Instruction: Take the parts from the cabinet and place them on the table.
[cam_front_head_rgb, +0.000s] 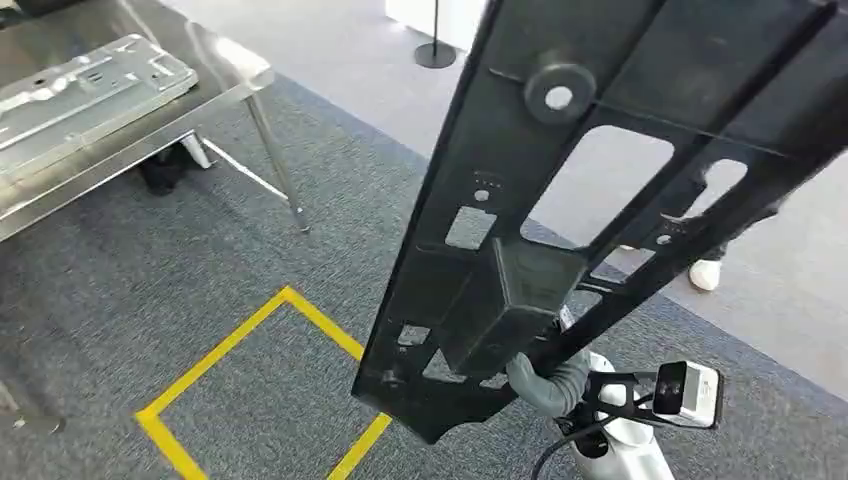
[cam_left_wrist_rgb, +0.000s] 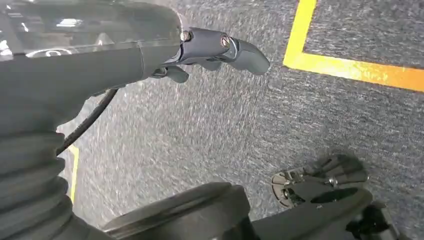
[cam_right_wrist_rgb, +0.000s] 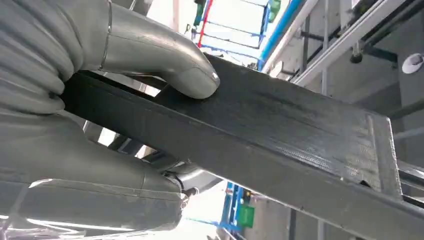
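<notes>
A long black plastic panel (cam_front_head_rgb: 510, 300) with several cut-outs is held up close in front of me and slants from lower centre to the upper right. My right hand (cam_front_head_rgb: 545, 385) grips it near its lower end. In the right wrist view my thumb (cam_right_wrist_rgb: 165, 60) presses on the flat face of the black panel (cam_right_wrist_rgb: 280, 130), and the other fingers wrap under it. My left hand (cam_left_wrist_rgb: 200, 47) hangs over the grey carpet and holds nothing. A steel table (cam_front_head_rgb: 225, 55) stands at the upper left and carries a silver metal part (cam_front_head_rgb: 80, 100).
Yellow tape (cam_front_head_rgb: 250, 320) marks a square on the carpet below the panel, and the tape (cam_left_wrist_rgb: 350, 70) also runs past my left hand. A person's white shoe (cam_front_head_rgb: 705, 273) shows behind the panel at the right. A round stand base (cam_front_head_rgb: 435, 55) sits far back.
</notes>
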